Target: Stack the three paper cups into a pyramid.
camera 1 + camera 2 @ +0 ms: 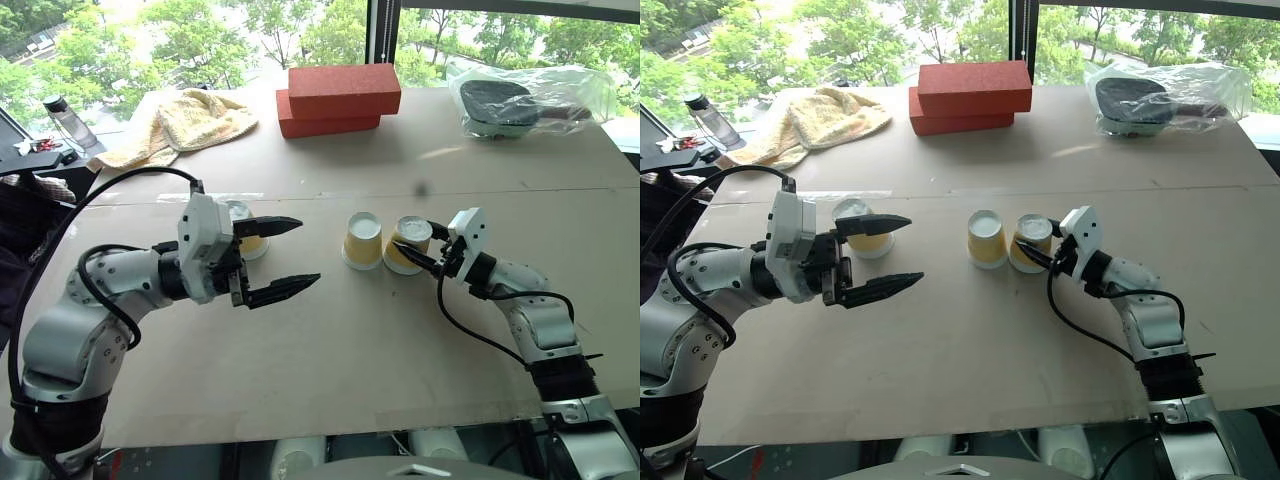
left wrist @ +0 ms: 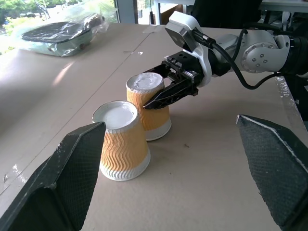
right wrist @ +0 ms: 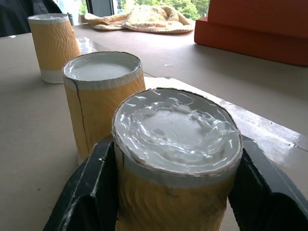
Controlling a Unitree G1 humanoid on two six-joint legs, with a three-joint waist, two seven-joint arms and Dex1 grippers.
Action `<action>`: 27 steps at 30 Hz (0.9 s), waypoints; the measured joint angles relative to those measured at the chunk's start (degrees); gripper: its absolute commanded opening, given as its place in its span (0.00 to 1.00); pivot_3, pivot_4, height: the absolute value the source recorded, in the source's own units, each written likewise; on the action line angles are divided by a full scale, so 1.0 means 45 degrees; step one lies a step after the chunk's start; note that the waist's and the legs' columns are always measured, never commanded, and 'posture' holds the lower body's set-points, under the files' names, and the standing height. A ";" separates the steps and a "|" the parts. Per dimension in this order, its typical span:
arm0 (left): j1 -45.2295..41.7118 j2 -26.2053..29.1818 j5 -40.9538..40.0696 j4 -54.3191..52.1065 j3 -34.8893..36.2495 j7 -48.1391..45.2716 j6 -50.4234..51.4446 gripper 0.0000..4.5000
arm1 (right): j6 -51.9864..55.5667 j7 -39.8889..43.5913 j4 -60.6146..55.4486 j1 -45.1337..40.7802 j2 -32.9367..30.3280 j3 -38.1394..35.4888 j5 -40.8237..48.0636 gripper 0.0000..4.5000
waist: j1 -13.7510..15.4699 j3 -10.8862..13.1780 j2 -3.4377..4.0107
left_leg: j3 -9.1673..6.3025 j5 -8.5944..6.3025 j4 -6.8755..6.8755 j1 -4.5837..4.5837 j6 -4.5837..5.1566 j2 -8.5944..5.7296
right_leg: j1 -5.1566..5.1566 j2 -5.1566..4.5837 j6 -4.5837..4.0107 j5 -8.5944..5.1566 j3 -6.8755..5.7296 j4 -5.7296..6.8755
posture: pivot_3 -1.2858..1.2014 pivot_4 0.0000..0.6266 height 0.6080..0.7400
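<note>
On the table (image 1: pixel 330 330), I saw two paper cups (image 1: pixel 363 240) upside down, side by side; my right gripper (image 1: pixel 418 252) straddled the right cup (image 1: pixel 408 243), grip uncertain. The third cup (image 1: pixel 866 232) stood behind my wide-open left gripper (image 1: pixel 290 258).

The table (image 1: pixel 330 340) bears three paper cups (image 1: pixel 363 240), bricks (image 1: pixel 335 98), a towel (image 1: pixel 185 122), a bagged item (image 1: pixel 525 100).

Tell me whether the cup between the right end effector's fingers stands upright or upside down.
Upside down. The cup rests on its wide rim on the table, its closed white base facing up, between the right end effector fingers.
</note>
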 measured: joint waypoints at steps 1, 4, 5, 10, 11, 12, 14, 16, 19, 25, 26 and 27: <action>0.0004 0.0000 0.0000 0.0000 0.0000 0.0017 -0.0005 1.00 | 0.0002 0.0018 0.0000 0.0001 -0.0001 0.0000 -0.0001 0.96 | 0.0001 0.0000 0.0000 | 0.0000 0.0000 0.0000 -0.0001 0.0000 0.0000 | 0.0000 0.0000 0.0000 0.0000 0.0000 0.0000 | 0.52 0.24 1.00; 0.0049 -0.0004 0.0003 0.0000 0.0000 0.0086 -0.0028 1.00 | 0.0005 0.0130 0.0000 0.0004 -0.0016 -0.0011 0.0025 0.99 | 0.0003 0.0000 0.0000 | 0.0000 0.0000 0.0000 -0.0001 0.0000 0.0000 | 0.0000 -0.0001 0.0000 0.0000 -0.0001 0.0000 | 0.52 0.24 1.00; 0.0081 -0.0029 0.0004 0.0000 0.0002 0.0143 -0.0059 1.00 | 0.0006 0.0154 -0.0002 0.0008 -0.0023 -0.0039 0.0061 0.99 | 0.0002 0.0000 0.0000 | -0.0001 0.0000 0.0000 0.0000 0.0000 0.0000 | 0.0000 -0.0001 0.0000 0.0000 -0.0001 0.0000 | 0.52 0.24 1.00; 0.0645 -0.0700 0.0180 -0.0041 0.0131 0.1018 -0.0408 1.00 | -0.0009 0.0459 -0.0258 0.0104 -0.0447 -0.0660 0.0598 0.99 | 0.0008 0.0001 0.0002 | -0.0002 -0.0001 -0.0001 -0.0003 0.0002 0.0000 | 0.0000 -0.0011 0.0001 0.0000 0.0000 -0.0002 | 0.52 0.24 1.00; 0.0823 -0.1063 0.0653 -0.0155 0.0266 0.1803 -0.0568 1.00 | -0.0049 0.0656 -0.0479 0.0279 -0.0621 -0.0912 0.0879 0.99 | 0.0015 0.0001 0.0002 | -0.0008 -0.0002 -0.0001 -0.0005 0.0003 0.0001 | 0.0000 -0.0013 0.0001 0.0000 -0.0002 -0.0003 | 0.52 0.24 1.00; 0.0943 -0.1384 0.1002 -0.0219 0.0370 0.2546 -0.0594 1.00 | -0.0038 0.0861 -0.0743 0.0462 -0.0805 -0.1147 0.1150 0.99 | 0.0033 0.0001 0.0002 | -0.0021 -0.0003 0.0000 -0.0016 0.0006 0.0001 | 0.0001 -0.0018 0.0001 0.0000 0.0002 -0.0005 | 0.52 0.24 1.00; 0.1148 -0.2104 0.1371 -0.0426 0.0629 0.3840 -0.0599 1.00 | -0.0014 0.1364 -0.1248 0.0751 -0.1273 -0.1509 0.1680 0.99 | 0.0050 0.0001 0.0001 | -0.0035 -0.0004 0.0004 -0.0026 0.0007 0.0002 | 0.0001 -0.0023 0.0002 0.0001 0.0003 -0.0006 | 0.52 0.24 1.00; 0.1286 -0.2899 0.1611 -0.0893 0.0758 0.4887 -0.0873 1.00 | -0.0001 0.1915 -0.1773 0.0978 -0.1795 -0.1900 0.2250 0.99 | 0.0057 -0.0001 -0.0001 | -0.0052 -0.0006 0.0018 -0.0040 0.0010 0.0001 | 0.0002 -0.0030 0.0002 0.0002 -0.0002 -0.0007 | 0.52 0.24 1.00; 0.1682 -0.4456 0.2358 -0.1176 0.0638 0.6150 -0.1895 1.00 | 0.0074 0.2507 -0.2370 0.1194 -0.2292 -0.2351 0.2960 0.99 | 0.0050 -0.0005 0.0003 | -0.0053 -0.0007 0.0019 -0.0034 0.0012 -0.0006 | 0.0007 -0.0036 0.0002 0.0002 -0.0001 -0.0003 | 0.52 0.24 1.00; 0.3031 -0.6760 0.5120 -0.0124 -0.0763 0.7879 -0.4634 1.00 | 0.1388 0.3864 -0.2866 0.1672 -0.3245 -0.3081 0.5004 0.99 | 0.0075 -0.0006 -0.0002 | -0.0071 -0.0008 0.0022 -0.0027 0.0016 -0.0006 | 0.0023 -0.0032 -0.0001 0.0003 -0.0014 -0.0003 | 0.52 0.24 1.00; 0.3023 -0.7032 0.5583 0.0056 -0.0786 0.8288 -0.5048 1.00 | 0.1489 0.4006 -0.2866 0.1724 -0.3336 -0.3158 0.5184 0.99 | 0.0089 -0.0006 -0.0001 | -0.0077 -0.0009 0.0023 -0.0024 0.0016 -0.0007 | 0.0029 -0.0033 -0.0001 0.0003 -0.0017 -0.0002 | 0.52 0.24 1.00; 0.2996 -0.7226 0.5980 0.0230 -0.0784 0.8659 -0.5406 1.00 | 0.1566 0.4111 -0.2866 0.1795 -0.3395 -0.3224 0.5336 0.99 | 0.0101 -0.0006 -0.0001 | -0.0085 -0.0009 0.0025 -0.0014 0.0017 -0.0007 | 0.0046 -0.0033 -0.0001 0.0003 -0.0023 -0.0004 | 0.52 0.24 1.00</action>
